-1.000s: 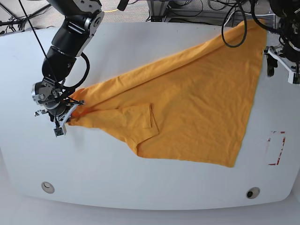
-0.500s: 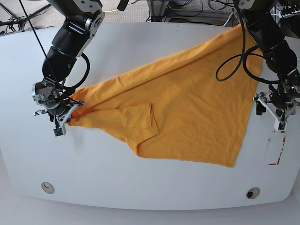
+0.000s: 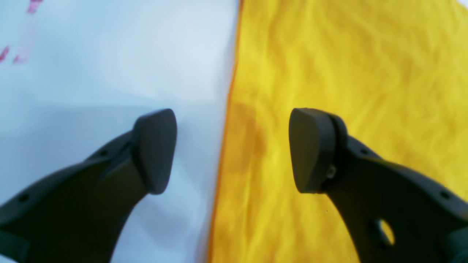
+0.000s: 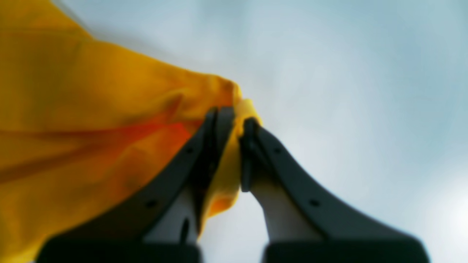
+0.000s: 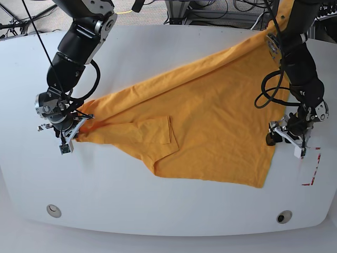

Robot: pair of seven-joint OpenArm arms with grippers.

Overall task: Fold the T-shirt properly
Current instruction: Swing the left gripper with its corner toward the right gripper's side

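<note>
A large orange-yellow T-shirt [image 5: 210,116] lies spread on a white tabletop [image 5: 158,211], roughly triangular in outline; one corner stretches to the far edge of the tabletop, another points toward the near edge, and a short sleeve [image 5: 155,132] lies folded flat across the middle of the cloth; no lettering or tag shows from here.

At the shirt's far-left tip in the base view, the right gripper [image 5: 71,132] has its jaws pressed closed on a bunched corner of the fabric; the right wrist view confirms a fold of yellow cloth pinched between the dark fingers [image 4: 219,128], with the shirt fanning away to one side over pale tabletop; this hold appears meant to anchor that corner so the cloth stays taut.

On the opposite side, the left gripper [image 5: 287,138] hangs low over the shirt's side edge [image 3: 226,109]; its jaws stand wide apart and hold nothing; in the left wrist view one finger [image 3: 155,149] sits above bare tabletop and the other [image 3: 310,149] above yellow fabric, so the hem runs between them; the placement suggests it is lined up to close on that edge.

Some red marks [image 5: 310,166] show on the tabletop just beyond that gripper.

The fold seems at an early stage; the shirt is skewed and not yet squared; a likely risk is catching only one layer at the hem.
</note>
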